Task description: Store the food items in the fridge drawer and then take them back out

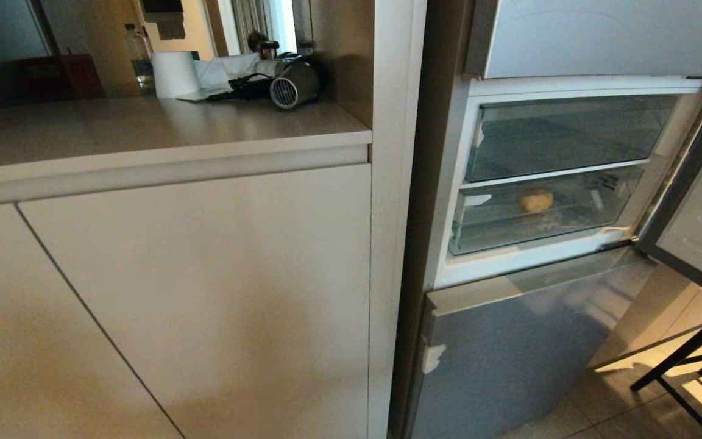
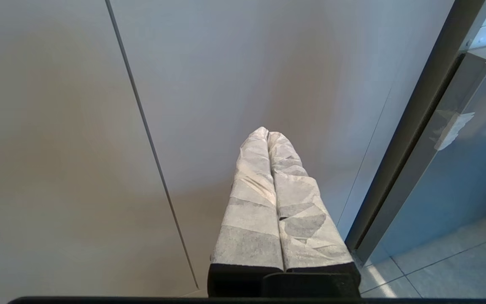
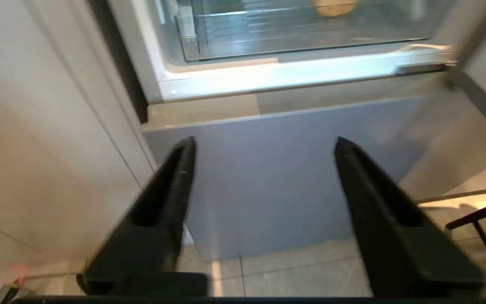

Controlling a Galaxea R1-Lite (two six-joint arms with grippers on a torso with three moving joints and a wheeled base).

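The head view is dim and warm, with soft shadows pooling on the cabinet doors (image 1: 192, 292). Sunlight patches the floor tiles (image 1: 692, 390) at the lower right. The right wrist view is smeared by motion blur; the left wrist view stays sharp.

One potato (image 1: 535, 199), two fridge drawers (image 1: 497, 228), one water bottle (image 1: 139, 58), one paper roll (image 1: 174, 74), one hair dryer (image 1: 290, 85)

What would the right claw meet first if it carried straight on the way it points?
Probably the closed grey lower fridge door: the open right claw aims at that panel, below the clear fridge drawer holding the potato. Depth is unclear.
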